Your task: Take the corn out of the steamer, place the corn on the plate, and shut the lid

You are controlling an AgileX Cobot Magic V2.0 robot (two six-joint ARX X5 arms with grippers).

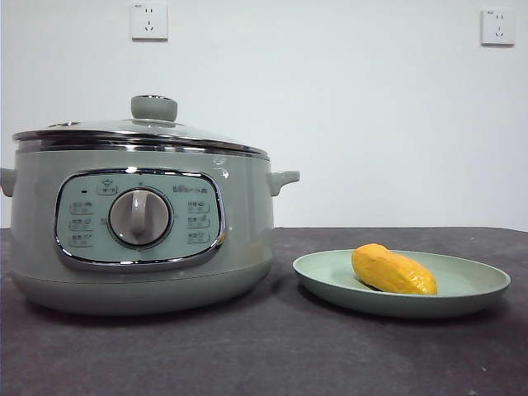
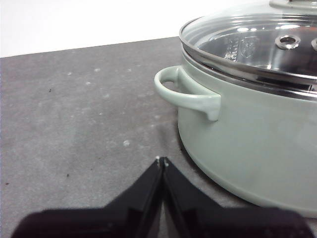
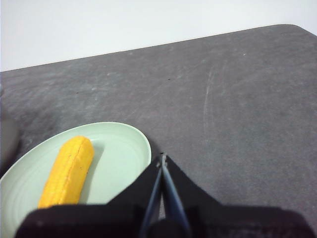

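Note:
The sage-green steamer [image 1: 140, 231] stands at the left of the table with the glass lid [image 1: 140, 132] resting on it, knob up. It also shows in the left wrist view [image 2: 252, 144], with the lid [image 2: 257, 44] on its rim. The corn [image 1: 393, 270] lies on the pale-green plate [image 1: 462, 289] to the right of the steamer. In the right wrist view the corn [image 3: 67, 171] lies on the plate [image 3: 124, 153]. My left gripper [image 2: 161, 160] is shut and empty beside the steamer's side handle. My right gripper [image 3: 162, 158] is shut and empty by the plate's edge. Neither arm shows in the front view.
The dark grey table [image 1: 272, 355] stretches in front of the steamer and plate. Two wall sockets [image 1: 149, 21] sit on the white wall behind. The steamer's side handle [image 2: 185, 94] sticks out toward my left gripper.

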